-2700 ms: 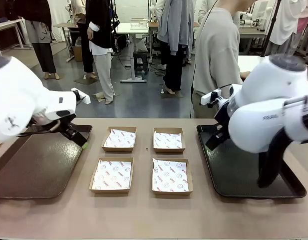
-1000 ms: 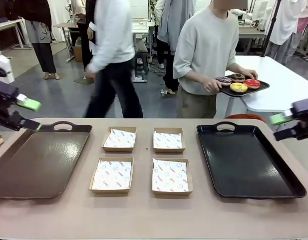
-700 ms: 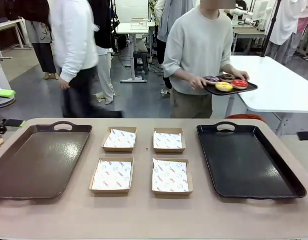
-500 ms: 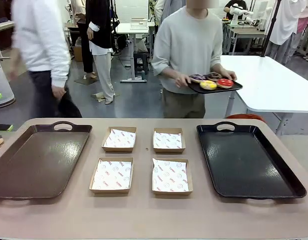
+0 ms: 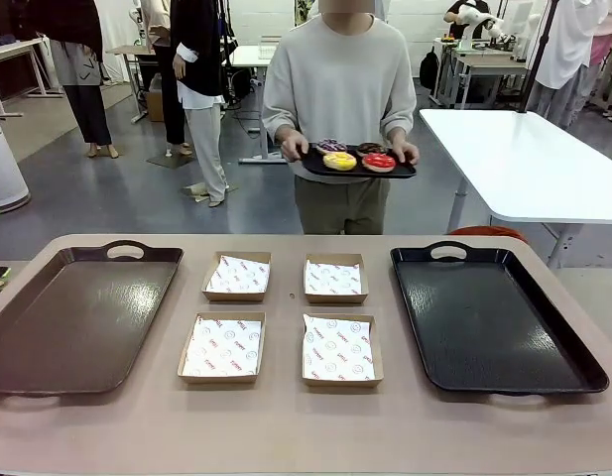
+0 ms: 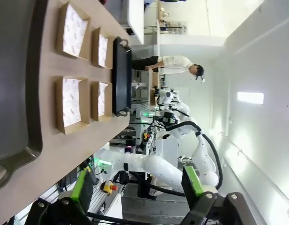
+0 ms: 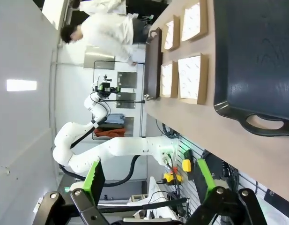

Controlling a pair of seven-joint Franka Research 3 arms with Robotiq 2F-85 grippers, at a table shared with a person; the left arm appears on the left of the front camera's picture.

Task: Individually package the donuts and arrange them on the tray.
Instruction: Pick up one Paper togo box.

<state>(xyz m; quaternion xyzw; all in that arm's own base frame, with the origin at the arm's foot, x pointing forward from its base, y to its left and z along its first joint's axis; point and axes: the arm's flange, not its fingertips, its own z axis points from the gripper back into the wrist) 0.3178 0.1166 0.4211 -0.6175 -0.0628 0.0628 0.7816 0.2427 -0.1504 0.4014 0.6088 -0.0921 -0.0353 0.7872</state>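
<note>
While a person (image 5: pixel 340 79) in a pale sweater stands beyond its far edge, the tan surface (image 5: pixel 286 436) spreads wide across the foreground. A brown tray (image 5: pixel 77 317) lies on its left and a black tray (image 5: pixel 494 317) on its right, each with its long axis running near to far. Between them sit four paper-lined cardboard boxes (image 5: pixel 221 347), two by two.

The person holds a small black tray (image 5: pixel 405 173) level in both hands, its long side across the body, well clear of the surface. On it, lying flat with holes upward, are a yellow donut (image 5: pixel 339 161) and a red donut (image 5: pixel 379 161) in front, and a purple donut (image 5: pixel 331 146) and a brown donut (image 5: pixel 371 149) behind.

The wrist views, rolled sideways, show the surface side-on. The left tool (image 6: pixel 137 183) and the right tool (image 7: pixel 149 177) are both spread wide, gripping nothing.
</note>
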